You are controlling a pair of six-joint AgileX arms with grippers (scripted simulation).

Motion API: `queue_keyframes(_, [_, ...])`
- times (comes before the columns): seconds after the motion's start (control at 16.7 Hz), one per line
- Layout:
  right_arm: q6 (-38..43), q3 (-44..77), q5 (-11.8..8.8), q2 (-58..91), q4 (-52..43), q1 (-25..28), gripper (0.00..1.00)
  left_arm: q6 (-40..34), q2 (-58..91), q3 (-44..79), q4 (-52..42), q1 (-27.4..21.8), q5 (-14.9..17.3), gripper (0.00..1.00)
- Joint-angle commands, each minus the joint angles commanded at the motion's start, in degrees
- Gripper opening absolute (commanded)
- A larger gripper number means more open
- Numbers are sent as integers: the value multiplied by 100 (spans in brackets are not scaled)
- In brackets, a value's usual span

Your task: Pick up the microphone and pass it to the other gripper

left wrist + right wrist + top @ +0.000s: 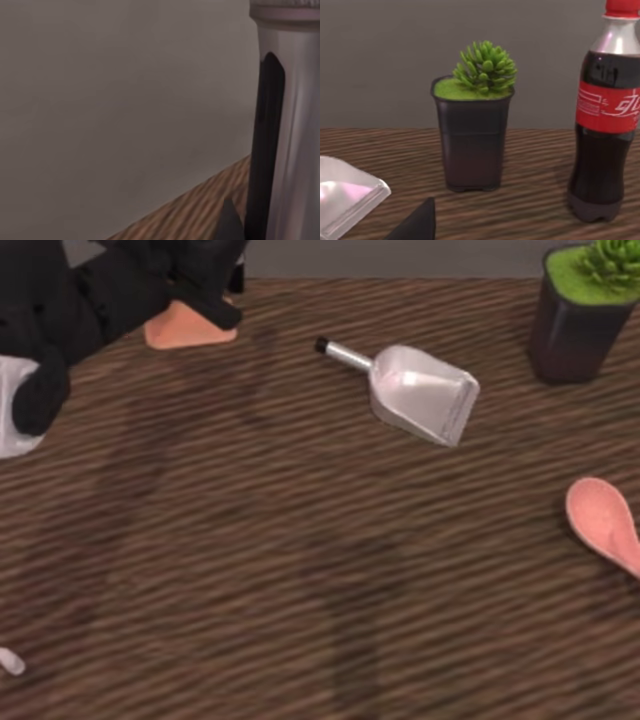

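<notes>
The microphone shows in the left wrist view. My left arm reaches over the table's back left corner, and its black left gripper (205, 290) hangs over a salmon-coloured object (190, 330) that it partly covers. In the left wrist view, a tall pale grey column with a black stripe (282, 130) stands very close, against the grey wall; it is the microphone. My right arm is out of the top view. Only a dark tip of the right gripper (417, 225) shows in the right wrist view, low over the table.
A silver scoop (425, 392) with a black-tipped handle lies at the back middle. A dark pot with a green plant (580, 310) stands at the back right, with a cola bottle (605, 120) beside it. A pink spoon (605, 520) lies at the right edge.
</notes>
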Motion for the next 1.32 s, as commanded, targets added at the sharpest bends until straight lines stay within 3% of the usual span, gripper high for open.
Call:
queue_keyframes(0.36, [0, 0, 0, 0, 0, 0, 100, 0, -36, -14, 4, -121, -98, 0])
queue_keyframes(0.54, [0, 0, 0, 0, 0, 0, 100, -33, -314, -237, 33, -624, -631, 0])
queue_keyframes(0.84, [0, 0, 0, 0, 0, 0, 100, -121, -989, -803, 69, -1830, -1936, 0])
queue_keyframes(0.96, [0, 0, 0, 0, 0, 0, 100, -139, -1218, -964, 90, -2184, -2295, 0])
queue_keyframes(1.32, [0, 0, 0, 0, 0, 0, 100, -141, -1293, -1006, 97, -2287, -2400, 0])
